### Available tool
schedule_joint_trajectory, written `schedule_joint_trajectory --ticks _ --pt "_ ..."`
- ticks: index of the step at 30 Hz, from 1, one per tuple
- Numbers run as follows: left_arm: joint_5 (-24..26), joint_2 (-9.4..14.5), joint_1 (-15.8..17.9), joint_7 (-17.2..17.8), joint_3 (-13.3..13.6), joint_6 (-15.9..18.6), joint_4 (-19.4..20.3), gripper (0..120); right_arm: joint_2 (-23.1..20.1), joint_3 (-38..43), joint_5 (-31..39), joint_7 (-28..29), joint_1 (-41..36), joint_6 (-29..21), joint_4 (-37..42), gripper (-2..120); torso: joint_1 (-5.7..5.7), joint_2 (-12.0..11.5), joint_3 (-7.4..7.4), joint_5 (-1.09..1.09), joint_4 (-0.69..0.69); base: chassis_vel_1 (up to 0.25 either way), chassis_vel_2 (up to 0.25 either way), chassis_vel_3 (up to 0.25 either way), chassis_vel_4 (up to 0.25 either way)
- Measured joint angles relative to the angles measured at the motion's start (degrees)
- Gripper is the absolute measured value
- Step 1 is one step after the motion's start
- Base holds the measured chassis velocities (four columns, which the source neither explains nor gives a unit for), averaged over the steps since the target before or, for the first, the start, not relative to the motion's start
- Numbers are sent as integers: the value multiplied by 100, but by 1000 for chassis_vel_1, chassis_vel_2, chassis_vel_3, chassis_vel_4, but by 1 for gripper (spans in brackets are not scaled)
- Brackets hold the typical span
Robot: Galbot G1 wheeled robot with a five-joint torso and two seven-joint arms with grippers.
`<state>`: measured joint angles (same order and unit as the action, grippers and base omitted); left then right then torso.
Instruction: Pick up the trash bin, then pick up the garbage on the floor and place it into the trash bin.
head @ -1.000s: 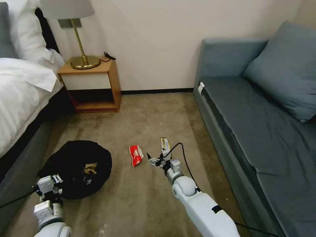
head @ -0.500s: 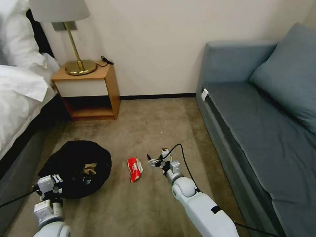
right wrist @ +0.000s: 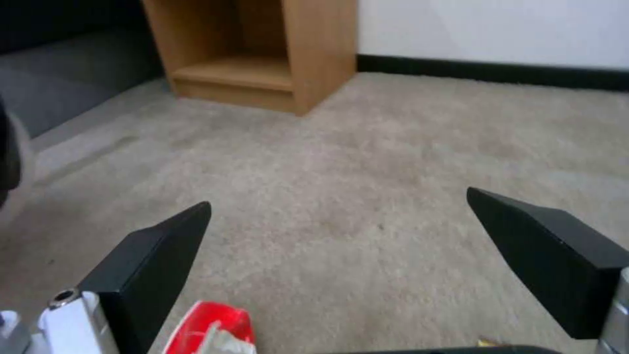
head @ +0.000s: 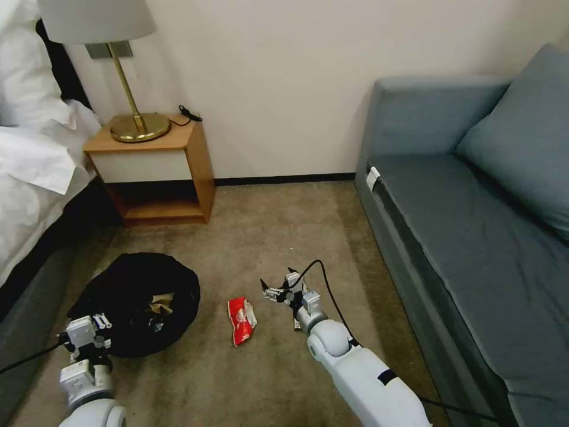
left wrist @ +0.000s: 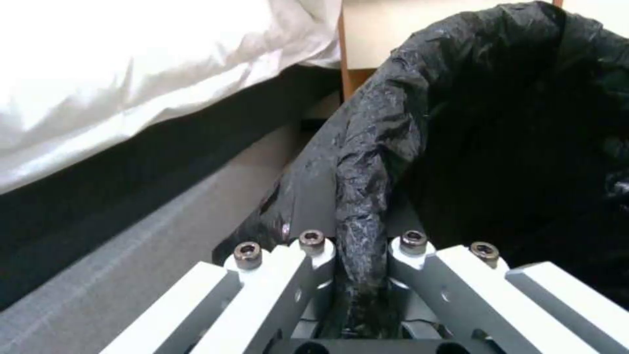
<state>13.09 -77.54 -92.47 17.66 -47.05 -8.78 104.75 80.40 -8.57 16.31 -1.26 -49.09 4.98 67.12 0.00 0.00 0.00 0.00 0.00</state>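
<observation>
The crinkly black-bagged round trash bin is being clamped at its rim by the left gripper; the right gripper, fingers spread wide, is being held above the carpet beside the red snack packet.

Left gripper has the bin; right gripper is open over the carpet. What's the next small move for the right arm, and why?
Probably ease the right gripper down and toward the robot's left, onto the red snack packet. Its fingers stand wide apart over bare carpet, with the packet just at their near edge in the right wrist view. The left gripper is clamped on the trash bin liner, so the bin is ready.
</observation>
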Motion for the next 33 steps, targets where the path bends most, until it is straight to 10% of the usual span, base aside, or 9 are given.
schedule_joint_trajectory --ticks 19,33 --pt "103 147 25 -10 -109 40 -8 5 415 -1173 478 -1090 1718 -1748 -1256 100 0 0 1 -1 1 0 0 0 0" --pt "136 189 10 -14 -151 110 17 5 1011 -1238 -558 -1599 1666 -1621 -2514 100 0 0 1 -1 0 0 0 0 0"
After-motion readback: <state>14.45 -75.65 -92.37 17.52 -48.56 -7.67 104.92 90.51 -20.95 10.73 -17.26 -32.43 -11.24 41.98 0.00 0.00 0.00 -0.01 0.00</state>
